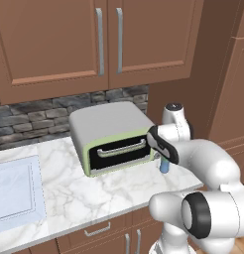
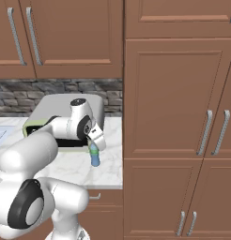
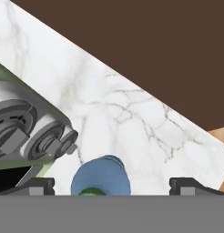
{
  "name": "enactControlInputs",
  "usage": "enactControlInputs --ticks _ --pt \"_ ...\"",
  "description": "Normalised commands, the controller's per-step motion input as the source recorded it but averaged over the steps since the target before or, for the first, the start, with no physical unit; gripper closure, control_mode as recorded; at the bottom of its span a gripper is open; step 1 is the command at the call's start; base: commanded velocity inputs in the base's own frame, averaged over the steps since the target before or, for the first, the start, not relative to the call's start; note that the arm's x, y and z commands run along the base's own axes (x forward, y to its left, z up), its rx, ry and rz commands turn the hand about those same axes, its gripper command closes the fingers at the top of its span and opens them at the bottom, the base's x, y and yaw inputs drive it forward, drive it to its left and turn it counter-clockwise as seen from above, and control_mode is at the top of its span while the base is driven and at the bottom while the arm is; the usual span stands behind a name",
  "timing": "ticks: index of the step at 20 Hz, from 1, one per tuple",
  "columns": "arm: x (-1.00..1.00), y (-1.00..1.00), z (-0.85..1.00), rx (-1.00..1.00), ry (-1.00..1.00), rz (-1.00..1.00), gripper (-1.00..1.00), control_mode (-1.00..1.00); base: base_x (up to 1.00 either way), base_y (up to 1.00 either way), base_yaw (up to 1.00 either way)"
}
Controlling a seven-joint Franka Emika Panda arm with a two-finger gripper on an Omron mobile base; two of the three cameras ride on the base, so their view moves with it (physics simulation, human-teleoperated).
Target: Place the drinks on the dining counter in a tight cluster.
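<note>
One drink in sight | small pale-blue bottle on worktop beside toaster oven | gripper spread above it, ungrasped | task barely begun

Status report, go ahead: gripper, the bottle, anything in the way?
Gripper open, jaws either side of the small blue bottle, not closed on it. Bottle upright on the marble worktop, not yet on the dining counter. Toaster oven close beside it.

Directly beneath the gripper, small bottle: pale blue body, green cap. Beside it, toaster oven: grey shell, pale green front trim, black opening. Under both, worktop: white marble, grey veining. Behind, backsplash: grey stone. Cabinets: brown.
</note>
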Motion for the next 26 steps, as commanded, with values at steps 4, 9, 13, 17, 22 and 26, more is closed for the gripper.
enactControlInputs --ticks 4,9,13,17,22,26 --pt "0.00 -0.01 0.35 0.00 0.00 0.00 -1.00 -1.00 0.00 0.00 0.00" --pt "0.01 0.00 0.08 0.00 0.00 0.00 -1.00 -1.00 0.00 0.00 0.00" --pt "0.04 0.00 -0.14 0.00 0.00 0.00 -1.00 -1.00 0.00 0.00 0.00" --pt "0.00 0.05 -0.06 0.06 0.00 0.00 -1.00 -1.00 0.00 0.00 0.00" --pt "0.00 0.09 0.00 0.13 0.00 0.00 -1.00 -1.00 0.00 0.00 0.00" --pt "0.00 0.02 -0.02 0.04 0.00 0.00 -1.00 -1.00 0.00 0.00 0.00"
